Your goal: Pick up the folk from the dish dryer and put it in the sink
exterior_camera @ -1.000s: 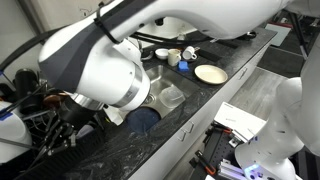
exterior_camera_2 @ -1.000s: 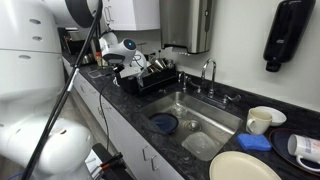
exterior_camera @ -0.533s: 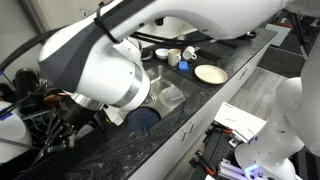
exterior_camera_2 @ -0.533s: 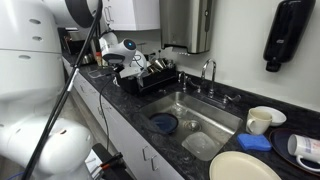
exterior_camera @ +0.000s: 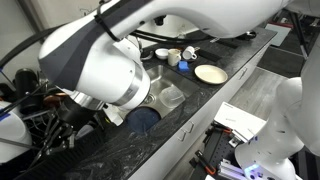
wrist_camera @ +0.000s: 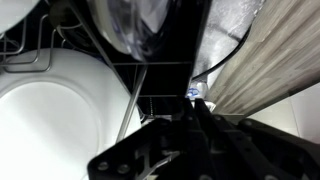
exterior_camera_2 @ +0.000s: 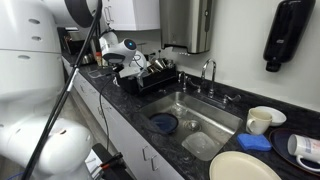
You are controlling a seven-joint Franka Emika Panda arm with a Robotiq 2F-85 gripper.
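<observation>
The black wire dish dryer (exterior_camera_2: 152, 77) stands on the dark counter beside the sink (exterior_camera_2: 200, 112); it also shows in an exterior view (exterior_camera: 40, 122). My gripper (exterior_camera_2: 136, 64) reaches down into the rack. In the wrist view the dark fingers (wrist_camera: 194, 104) lie close together, with a small blue and white piece (wrist_camera: 196, 93) beyond their tips; little of it shows. A white plate (wrist_camera: 45, 110) and a clear glass (wrist_camera: 135, 25) sit in the rack next to it. The sink shows its steel basin (exterior_camera: 168, 82) in an exterior view.
A blue dish (exterior_camera_2: 163, 123) and a clear container (exterior_camera_2: 204, 145) lie in the sink. The curved faucet (exterior_camera_2: 208, 72) stands behind it. A cream plate (exterior_camera_2: 243, 167), cups (exterior_camera_2: 263, 120) and a blue sponge (exterior_camera_2: 254, 142) sit on the counter beyond.
</observation>
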